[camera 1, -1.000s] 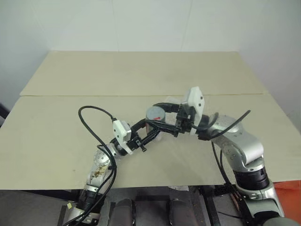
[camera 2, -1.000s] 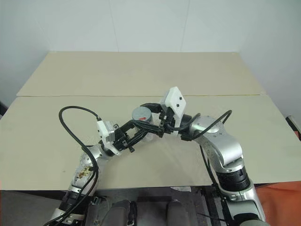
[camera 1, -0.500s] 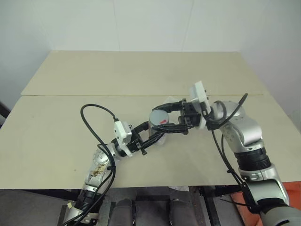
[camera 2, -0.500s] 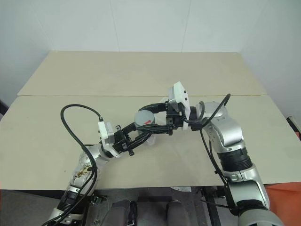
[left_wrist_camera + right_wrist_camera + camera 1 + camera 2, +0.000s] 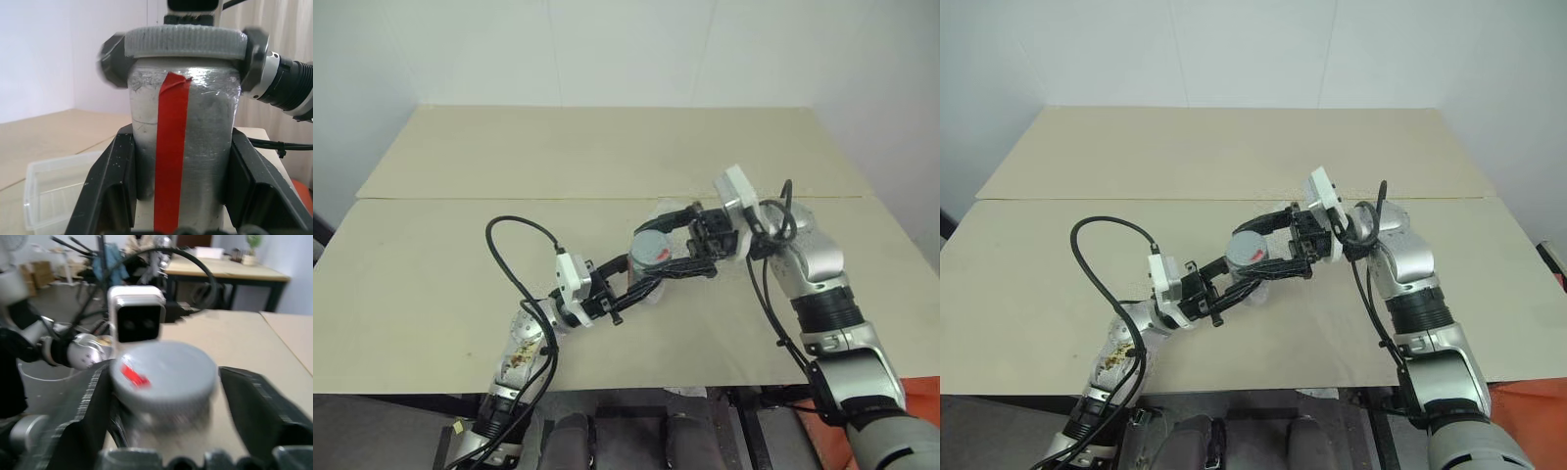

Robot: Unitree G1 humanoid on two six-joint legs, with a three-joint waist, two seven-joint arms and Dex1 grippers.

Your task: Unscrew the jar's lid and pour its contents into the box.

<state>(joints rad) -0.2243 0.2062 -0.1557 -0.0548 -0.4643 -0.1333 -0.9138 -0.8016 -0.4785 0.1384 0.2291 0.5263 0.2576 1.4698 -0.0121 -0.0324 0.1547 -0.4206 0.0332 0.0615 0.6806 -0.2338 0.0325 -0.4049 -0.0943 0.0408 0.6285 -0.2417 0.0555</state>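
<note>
lid [image 5: 651, 241] on jar [image 5: 183, 147] — box [image 5: 56, 188] behind

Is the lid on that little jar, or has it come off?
On. The grey lid sits atop the upright jar.

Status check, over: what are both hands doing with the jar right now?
Left hand shut on jar, upright. Right hand open, fingers either side of lid, lid on. Box beside jar, nothing in the way.
</note>
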